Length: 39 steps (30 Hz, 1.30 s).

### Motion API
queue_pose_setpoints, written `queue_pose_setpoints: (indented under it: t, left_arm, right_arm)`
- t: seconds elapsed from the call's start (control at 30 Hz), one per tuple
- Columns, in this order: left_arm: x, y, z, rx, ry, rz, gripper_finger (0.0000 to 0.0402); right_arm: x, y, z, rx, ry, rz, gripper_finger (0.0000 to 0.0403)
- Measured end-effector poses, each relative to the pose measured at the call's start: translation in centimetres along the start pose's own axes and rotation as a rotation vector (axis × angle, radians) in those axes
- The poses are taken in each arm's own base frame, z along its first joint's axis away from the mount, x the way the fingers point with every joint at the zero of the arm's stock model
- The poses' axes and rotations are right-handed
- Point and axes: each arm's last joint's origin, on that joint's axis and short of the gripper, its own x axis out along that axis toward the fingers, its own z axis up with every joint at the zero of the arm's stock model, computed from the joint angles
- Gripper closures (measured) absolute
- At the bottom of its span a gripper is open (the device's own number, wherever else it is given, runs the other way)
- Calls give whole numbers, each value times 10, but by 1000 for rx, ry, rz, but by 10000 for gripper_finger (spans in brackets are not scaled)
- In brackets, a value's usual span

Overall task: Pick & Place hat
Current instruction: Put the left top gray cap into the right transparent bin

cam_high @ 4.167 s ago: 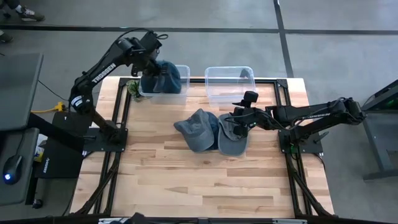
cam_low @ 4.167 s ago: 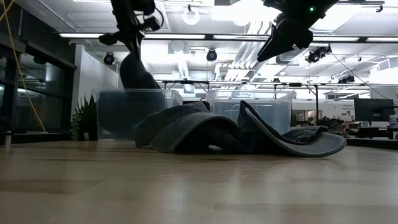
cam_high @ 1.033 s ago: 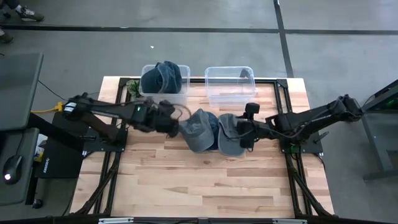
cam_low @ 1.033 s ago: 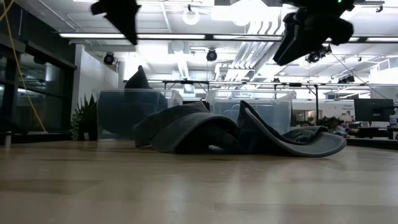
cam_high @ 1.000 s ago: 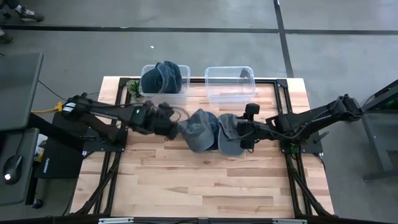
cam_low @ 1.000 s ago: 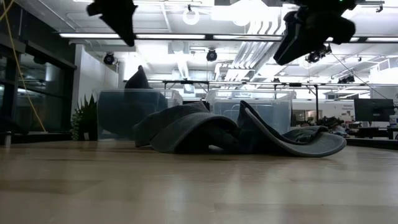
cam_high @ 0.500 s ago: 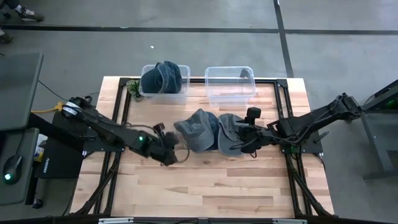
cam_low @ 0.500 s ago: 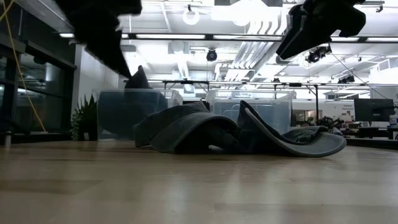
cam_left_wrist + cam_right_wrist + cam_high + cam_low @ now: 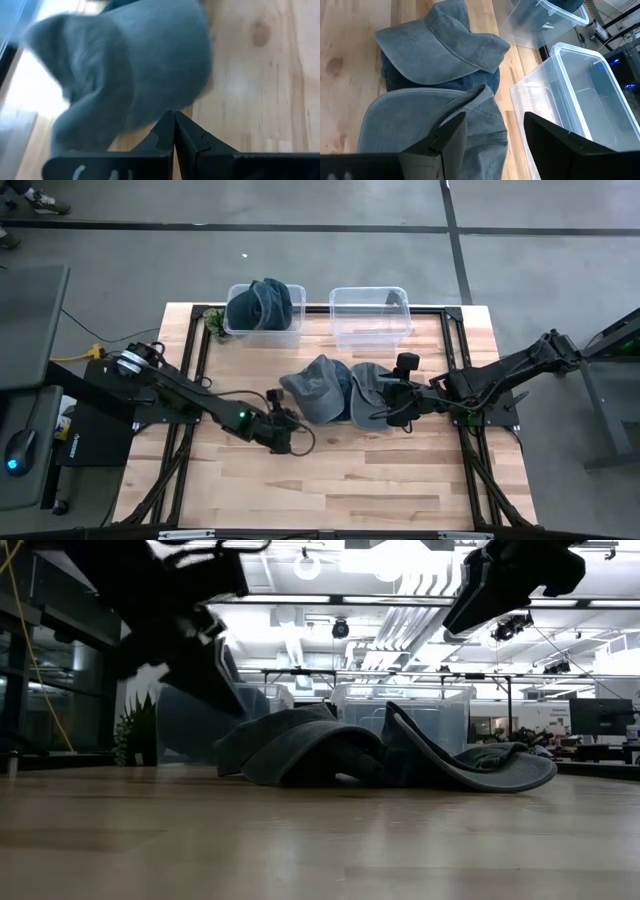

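Your right gripper (image 9: 384, 402) hangs with its fingers (image 9: 447, 135) partly open over the right-hand hat (image 9: 372, 395), holding nothing and not visibly touching the cloth. Your left gripper (image 9: 288, 442) is pressed fully together and empty, low over the counter (image 9: 330, 470) just beside the left-hand hat (image 9: 315, 387). Three hats lie touching mid-counter, a fourth sits in the left bin (image 9: 262, 308), and the right bin (image 9: 370, 315) stands beside it

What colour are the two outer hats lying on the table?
Both outer hats are a faded blue-grey denim, seen best in the right wrist view.
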Motion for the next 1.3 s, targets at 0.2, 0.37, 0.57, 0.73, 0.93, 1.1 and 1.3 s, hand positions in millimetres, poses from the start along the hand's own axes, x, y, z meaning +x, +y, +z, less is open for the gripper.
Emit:
queue_pose_setpoints:
  t: [0.2,0.37,0.57,0.73,0.93,1.1,1.3]
  left_arm:
    - [8,-8,10,18,-99,-9,375]
    - [14,-14,16,119,-103,-10,305]
    - [17,-18,22,159,-109,15,179]
    - [25,-25,27,187,-100,12,102]
    - [42,-38,32,224,-67,70,79]
    - [52,-43,36,247,-65,187,79]
    - [58,-46,37,222,-73,278,79]
  right_arm:
    - [0,0,0,11,-2,5,210]
    - [0,0,0,17,-1,14,210]
    - [0,0,1,19,-4,15,210]
    - [0,1,1,43,-4,42,210]
    - [0,2,1,46,-4,49,210]
    - [0,1,1,39,-4,43,210]
    - [0,1,1,35,-4,40,210]
